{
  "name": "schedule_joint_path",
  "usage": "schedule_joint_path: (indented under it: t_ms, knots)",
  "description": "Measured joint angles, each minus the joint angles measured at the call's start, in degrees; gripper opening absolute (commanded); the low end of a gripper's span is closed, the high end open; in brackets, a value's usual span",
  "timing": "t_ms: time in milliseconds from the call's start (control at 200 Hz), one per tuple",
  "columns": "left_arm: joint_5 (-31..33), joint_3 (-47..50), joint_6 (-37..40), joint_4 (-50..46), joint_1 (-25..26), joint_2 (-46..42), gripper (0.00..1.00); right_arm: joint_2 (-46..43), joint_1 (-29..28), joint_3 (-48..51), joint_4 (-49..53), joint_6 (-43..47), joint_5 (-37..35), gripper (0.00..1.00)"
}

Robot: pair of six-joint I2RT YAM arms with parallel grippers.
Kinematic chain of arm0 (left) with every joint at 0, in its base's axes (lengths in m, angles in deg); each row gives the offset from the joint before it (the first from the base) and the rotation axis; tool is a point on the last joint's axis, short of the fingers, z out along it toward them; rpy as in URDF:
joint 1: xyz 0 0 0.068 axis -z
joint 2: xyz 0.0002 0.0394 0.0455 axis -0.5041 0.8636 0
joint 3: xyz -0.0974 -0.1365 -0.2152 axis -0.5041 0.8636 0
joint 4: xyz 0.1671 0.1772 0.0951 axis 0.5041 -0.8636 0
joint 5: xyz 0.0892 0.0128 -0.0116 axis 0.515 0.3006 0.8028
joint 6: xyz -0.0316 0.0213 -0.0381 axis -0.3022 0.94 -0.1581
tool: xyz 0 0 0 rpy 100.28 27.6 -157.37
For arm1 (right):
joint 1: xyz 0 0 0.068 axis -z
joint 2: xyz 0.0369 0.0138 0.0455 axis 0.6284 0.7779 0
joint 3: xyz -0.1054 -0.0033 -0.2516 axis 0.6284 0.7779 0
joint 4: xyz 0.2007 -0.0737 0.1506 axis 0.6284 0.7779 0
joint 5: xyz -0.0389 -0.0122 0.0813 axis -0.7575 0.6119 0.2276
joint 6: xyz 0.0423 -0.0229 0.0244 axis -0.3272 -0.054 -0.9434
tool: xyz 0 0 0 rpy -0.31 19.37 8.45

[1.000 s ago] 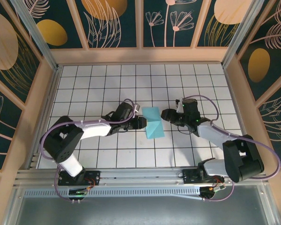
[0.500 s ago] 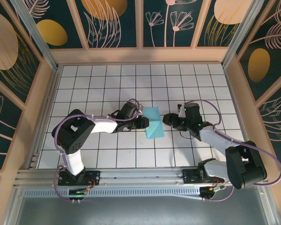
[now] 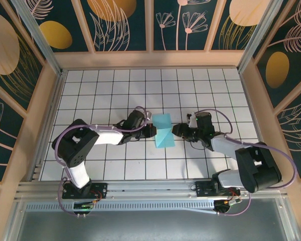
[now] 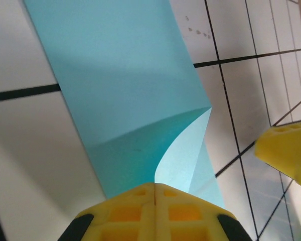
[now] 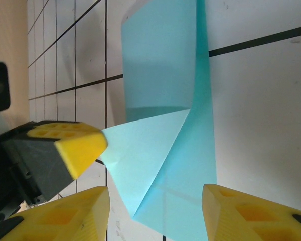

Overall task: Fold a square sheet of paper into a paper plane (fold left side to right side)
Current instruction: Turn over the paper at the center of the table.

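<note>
**Item: thin turquoise-blue sheet of paper** (image 3: 163, 131). It lies near the middle of the white grid-tiled table (image 3: 90, 90), between my two arms.

**Condition.** No longer a flat square. From above it reads as a narrow, upright shape with a slanted crease across its middle. A pale triangular flap (image 5: 145, 150) curls up off the layer beneath it, and the rest lies flat on the tiles.

**Left gripper** (image 4: 154, 193). Yellow fingers pressed together with no gap, pinching the flap by its tip at the sheet's left side.

**Right gripper** (image 5: 155, 201). Jaws stand apart and hold nothing. It is low at the sheet's right side, with the paper's right edge in the gap between the fingers. I cannot tell whether either finger touches the paper.

**Progress, as I judge it.**
- Done: at least one earlier fold, since the outline is already narrower than a square.
- In hand: carrying the left flap over toward the right. It is lifted but not yet laid down or creased.
- Left: flatten and press this fold, then make the remaining folds. The slim pointed dart is not there yet, so I would put the task around its middle.
</note>
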Motion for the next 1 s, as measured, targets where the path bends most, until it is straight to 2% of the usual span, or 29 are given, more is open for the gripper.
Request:
schedule_joint_path:
  t_ms: [205,430,616,861,1001]
  knots:
    - [1.6,4.9,-3.2,4.7,0.0,-5.0,0.01,5.7,-1.7,-0.2,-6.9,-2.3,0.5,0.59]
    - [2.5,5.7,-3.9,5.8,0.0,-5.9,0.01,13.3,-3.6,-4.3,-12.4,-3.4,1.3,0.59]
    - [2.8,6.0,-4.3,6.0,0.0,-5.9,0.02,18.8,-5.0,-7.9,-17.2,-4.7,2.5,0.45]
    - [4.2,6.0,-5.5,6.0,0.0,-5.9,0.28,19.6,-5.6,-8.3,-19.3,-5.8,2.7,0.29]
    - [5.9,6.0,-5.9,5.9,0.0,-6.0,0.37,19.6,-5.6,-8.3,-19.5,-5.7,2.6,0.21]
